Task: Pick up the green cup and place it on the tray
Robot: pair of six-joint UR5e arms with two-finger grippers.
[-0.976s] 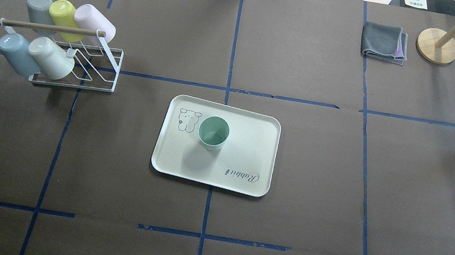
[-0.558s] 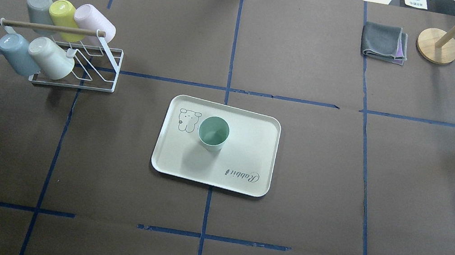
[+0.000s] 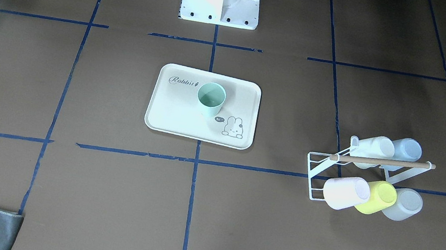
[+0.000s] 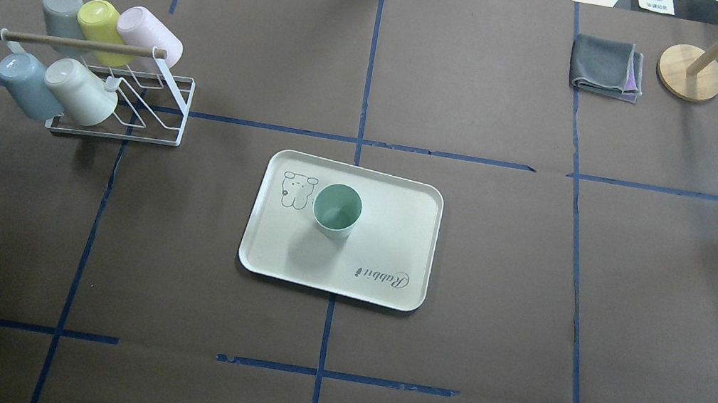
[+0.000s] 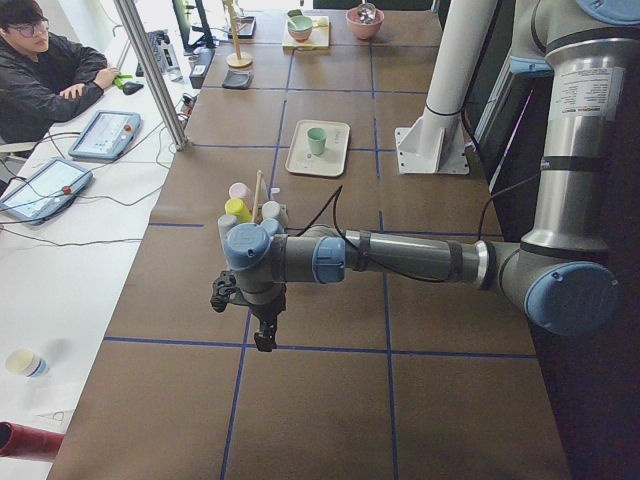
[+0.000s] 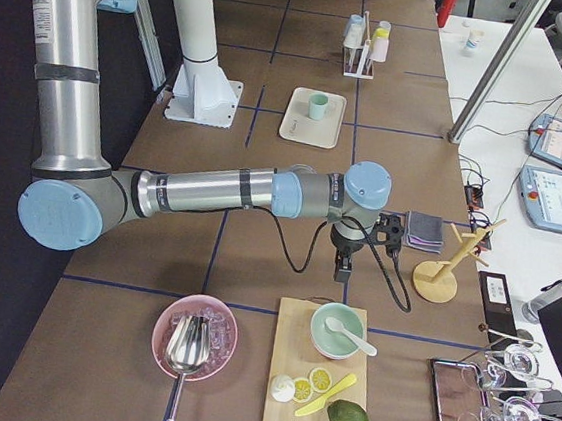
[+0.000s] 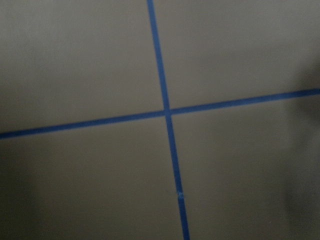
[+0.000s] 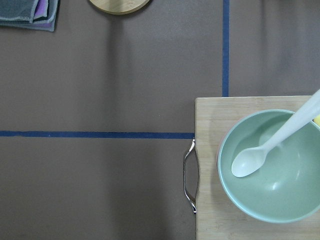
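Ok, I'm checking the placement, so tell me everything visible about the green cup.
The green cup is a small, pale mint tumbler, smooth, matte, handleless, slightly tapered, plastic by its look. It stands upright, mouth up and empty, on the tray, beside the bunny drawing. Only the tray touches it.

Silver-and-blue left arm (image 5: 400, 258) and right arm (image 6: 208, 189) stretch level; black left gripper (image 5: 263, 343) and right gripper (image 6: 340, 274) hang at six o'clock, jaws wide open

Robot lab.
Tape-gridded table (image 4: 532, 294), robot arm (image 5: 400, 258), operator (image 5: 50, 70) at a bench (image 5: 40, 290) with pendants (image 5: 105, 133).
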